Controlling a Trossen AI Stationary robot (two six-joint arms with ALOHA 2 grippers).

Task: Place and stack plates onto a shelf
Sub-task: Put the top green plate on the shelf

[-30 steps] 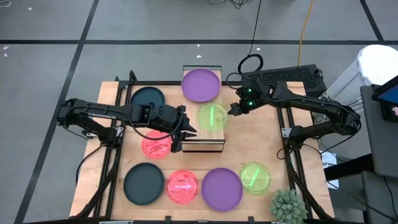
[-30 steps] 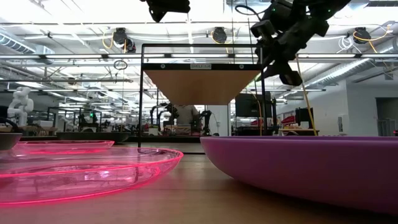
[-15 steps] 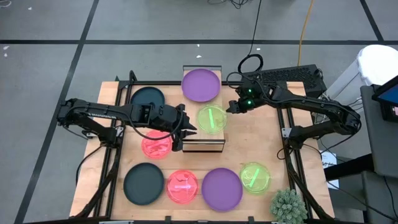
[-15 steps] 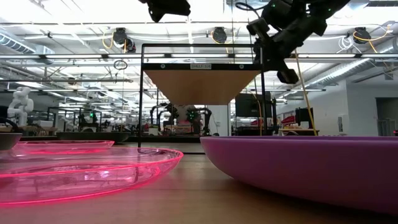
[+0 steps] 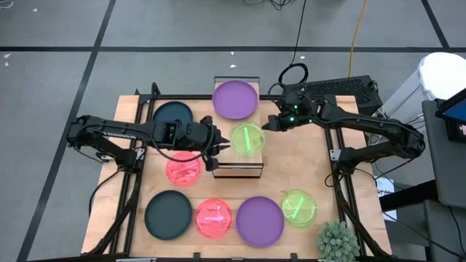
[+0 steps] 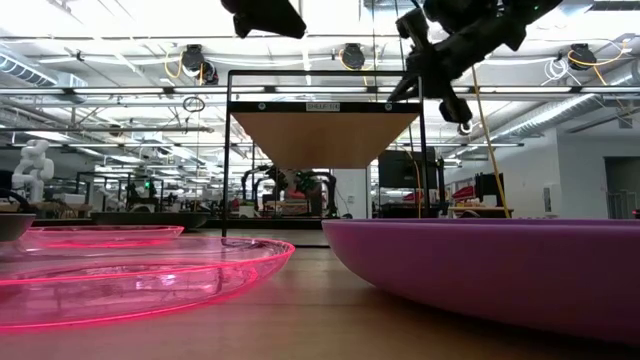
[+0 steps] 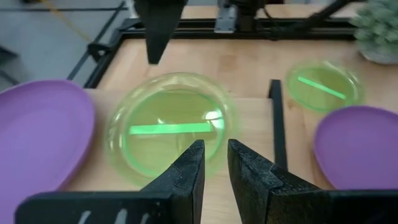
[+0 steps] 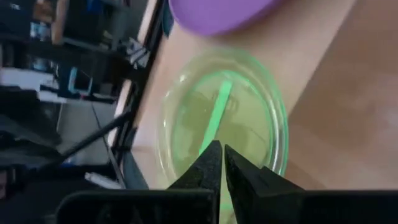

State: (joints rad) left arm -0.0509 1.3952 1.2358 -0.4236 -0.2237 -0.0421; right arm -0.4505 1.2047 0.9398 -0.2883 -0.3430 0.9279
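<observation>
The shelf (image 5: 240, 169) stands mid-table, its wood top seen from below in the low view (image 6: 325, 135). A purple plate (image 5: 235, 99) lies on its far end and a translucent green plate (image 5: 247, 139) on its near half. My left gripper (image 5: 217, 151) is at the shelf's left edge, its fingers (image 7: 215, 149) a narrow gap apart over the green plate's (image 7: 171, 124) near rim. My right gripper (image 5: 266, 125) hovers at that plate's far right rim, shut (image 8: 218, 149), nothing between its fingers; it also shows in the left wrist view (image 7: 153, 59). My left gripper slants down from the table's left with its fingertips (image 7: 194, 155) over the green plate's rim (image 7: 143, 177). I cannot tell whether they touch it. Nothing sits between the two fingers. The plate lies flat on the shelf top.
On the table lie a teal plate (image 5: 172, 114) and a pink plate (image 5: 183, 169) left of the shelf. Along the near edge lie a teal plate (image 5: 167, 214), a pink (image 5: 213, 217), a purple (image 5: 260, 220) and a green one (image 5: 298, 207). A small plant (image 5: 337, 240) stands at the near right corner.
My right gripper has shut, risen a little and tipped above the shelf's right side. My left gripper has turned at the wrist while staying at the shelf's left edge. The green plate stays on the shelf top.
</observation>
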